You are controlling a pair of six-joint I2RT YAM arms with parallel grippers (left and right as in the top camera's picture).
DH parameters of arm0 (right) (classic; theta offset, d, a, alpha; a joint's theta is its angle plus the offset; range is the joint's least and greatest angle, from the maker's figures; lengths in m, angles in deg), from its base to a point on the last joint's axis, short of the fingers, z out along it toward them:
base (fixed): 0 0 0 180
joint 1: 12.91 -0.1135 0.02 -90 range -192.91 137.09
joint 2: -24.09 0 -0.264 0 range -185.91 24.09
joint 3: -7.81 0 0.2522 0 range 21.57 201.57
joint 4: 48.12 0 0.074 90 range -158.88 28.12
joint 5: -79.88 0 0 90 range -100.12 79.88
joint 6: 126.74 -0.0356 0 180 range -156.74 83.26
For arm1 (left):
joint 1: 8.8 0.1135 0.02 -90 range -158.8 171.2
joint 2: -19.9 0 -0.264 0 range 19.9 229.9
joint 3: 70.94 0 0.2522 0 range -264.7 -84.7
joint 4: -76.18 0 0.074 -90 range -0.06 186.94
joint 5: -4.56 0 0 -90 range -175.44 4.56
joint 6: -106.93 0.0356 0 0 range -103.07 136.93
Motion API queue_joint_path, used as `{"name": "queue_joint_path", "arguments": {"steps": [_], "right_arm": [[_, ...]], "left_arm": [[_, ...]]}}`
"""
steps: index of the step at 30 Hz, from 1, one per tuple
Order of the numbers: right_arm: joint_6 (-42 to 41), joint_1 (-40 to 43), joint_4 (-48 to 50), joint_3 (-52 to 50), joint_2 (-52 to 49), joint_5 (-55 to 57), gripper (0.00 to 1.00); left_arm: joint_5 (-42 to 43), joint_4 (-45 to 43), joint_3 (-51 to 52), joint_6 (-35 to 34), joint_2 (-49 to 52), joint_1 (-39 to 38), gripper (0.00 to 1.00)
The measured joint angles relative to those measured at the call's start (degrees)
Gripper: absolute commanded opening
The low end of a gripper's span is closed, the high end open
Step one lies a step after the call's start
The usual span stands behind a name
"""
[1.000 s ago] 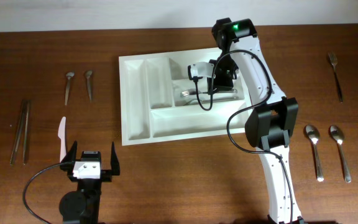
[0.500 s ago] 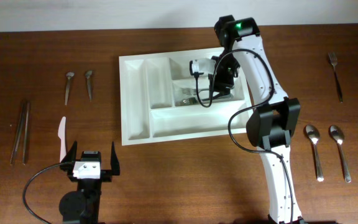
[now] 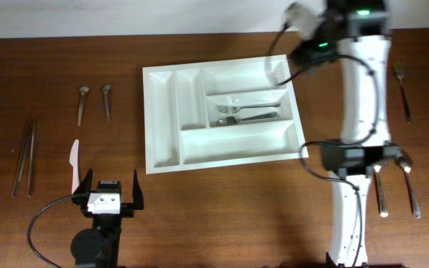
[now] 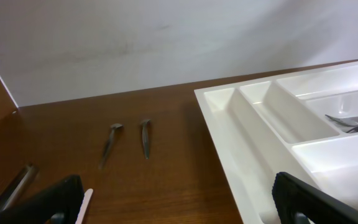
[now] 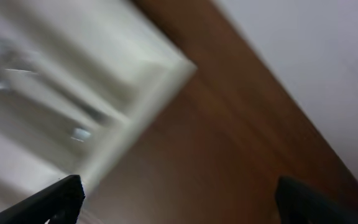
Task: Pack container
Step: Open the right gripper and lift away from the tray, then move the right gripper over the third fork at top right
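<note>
White container; forks inside

the container, a large white five-compartment cutlery tray, lies flat on the table's middle toward the far edge, forks in its middle crosswise compartment.

Your dark wooden table carries the white container at its centre, lying flat and turned slightly off square. At ten o'clock from it you have two small spoons side by side but apart, bowls toward twelve. Out at nine o'clock lies a pair of thin dark sticks, close together, and a white plastic knife sits at eight o'clock. A fork lies at two o'clock, and two larger spoons at four o'clock
</note>
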Motion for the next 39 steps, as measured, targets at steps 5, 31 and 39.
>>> {"name": "queue_joint_path", "arguments": {"steps": [5, 31, 39], "right_arm": [[-8.31, 12.41, -0.92, 0.83, 1.84, 1.66, 0.99], [-19.54, 27.98, 39.85, -29.55, 0.17, -1.77, 0.99], [-21.07, 28.61, 40.92, -30.95, -2.97, -1.92, 0.99]], "left_arm": [[0.00, 0.00, 0.00, 0.00, 0.00, 0.00, 0.99], [0.00, 0.00, 0.00, 0.00, 0.00, 0.00, 0.99], [0.00, 0.00, 0.00, 0.00, 0.00, 0.00, 0.99]]}}
